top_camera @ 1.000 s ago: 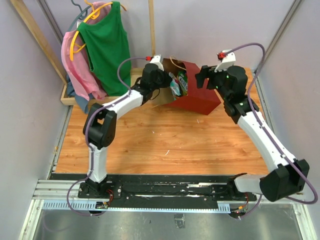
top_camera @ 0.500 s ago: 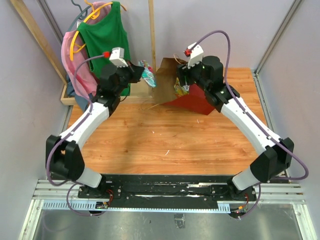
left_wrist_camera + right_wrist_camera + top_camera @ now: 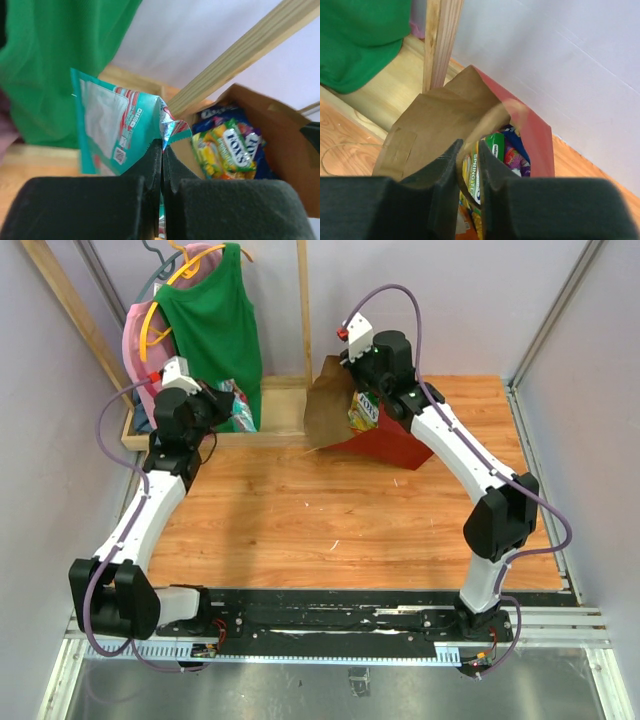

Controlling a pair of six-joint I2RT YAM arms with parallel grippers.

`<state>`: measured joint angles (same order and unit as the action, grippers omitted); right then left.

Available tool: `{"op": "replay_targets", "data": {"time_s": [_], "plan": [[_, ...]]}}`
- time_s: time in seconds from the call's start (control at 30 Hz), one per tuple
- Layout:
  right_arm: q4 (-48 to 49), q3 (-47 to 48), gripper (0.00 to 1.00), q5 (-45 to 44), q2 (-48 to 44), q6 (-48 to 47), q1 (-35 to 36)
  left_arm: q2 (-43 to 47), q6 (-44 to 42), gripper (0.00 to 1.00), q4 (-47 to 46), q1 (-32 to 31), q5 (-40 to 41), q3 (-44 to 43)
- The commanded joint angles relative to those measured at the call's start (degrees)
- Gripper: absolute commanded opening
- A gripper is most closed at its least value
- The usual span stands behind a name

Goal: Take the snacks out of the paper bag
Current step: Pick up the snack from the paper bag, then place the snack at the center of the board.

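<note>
The paper bag [image 3: 405, 440], red outside and brown inside, lies tipped at the back of the table with its mouth facing left. My left gripper [image 3: 222, 405] is far to its left, in front of the green garment. It is shut on a teal packet [image 3: 107, 122], with its fingertips [image 3: 155, 152] pinching the packet's crimped edge. My right gripper [image 3: 362, 400] is at the bag's mouth, its jaws closing narrowly on the bag's brown paper handle, with a green-yellow packet [image 3: 474, 175] beyond. The handle curls between the fingers. Blue and purple snacks [image 3: 515, 155] lie deeper inside the bag.
A green garment [image 3: 215, 330] and a pink one [image 3: 150, 355] hang from a wooden rack [image 3: 303, 310] at the back left, close behind my left gripper. The rack's base [image 3: 285, 410] runs beside the bag. A white wall stands behind the bag.
My left arm swung left from the bag to the garments, carrying the teal packet. My right gripper moved to the bag's mouth and closed from wide open onto the bag's paper handle.
</note>
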<state>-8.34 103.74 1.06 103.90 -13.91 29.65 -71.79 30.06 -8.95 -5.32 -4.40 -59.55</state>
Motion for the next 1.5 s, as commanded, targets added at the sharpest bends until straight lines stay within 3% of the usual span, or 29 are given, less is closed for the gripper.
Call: {"op": "replay_targets", "data": {"time_s": [0.0,0.07,0.2,0.47,0.7,0.83,1.2,1.47], "plan": [[-0.39,2.28,0.13,1.38,0.36,-0.83,1.45,3.13,3.73,0.01,7.61,0.36,8.93,3.15],[-0.32,2.17,0.03,1.61,0.13,-0.98,2.04,5.38,6.26,0.01,9.56,0.95,13.75,6.60],[-0.90,2.53,0.01,2.33,-0.06,-0.75,2.60,10.74,11.71,0.01,13.72,4.43,18.71,13.72],[-1.13,2.75,0.02,4.21,0.44,0.44,2.58,19.07,20.14,0.01,15.56,14.22,11.92,27.57],[-0.84,1.00,0.02,5.51,-0.81,0.53,2.69,20.45,25.68,0.01,13.37,16.40,10.04,33.35],[-0.52,0.27,0.03,6.60,-1.08,1.00,2.66,17.69,26.86,0.01,3.66,16.85,3.56,32.94],[0.65,-0.81,0.04,6.88,-2.55,0.80,2.69,3.11,28.41,0.00,-10.98,18.99,-8.34,17.23],[0.60,-1.88,0.04,6.71,-2.48,0.24,2.61,0.28,32.59,0.01,-12.85,21.90,-7.59,30.17]]}}
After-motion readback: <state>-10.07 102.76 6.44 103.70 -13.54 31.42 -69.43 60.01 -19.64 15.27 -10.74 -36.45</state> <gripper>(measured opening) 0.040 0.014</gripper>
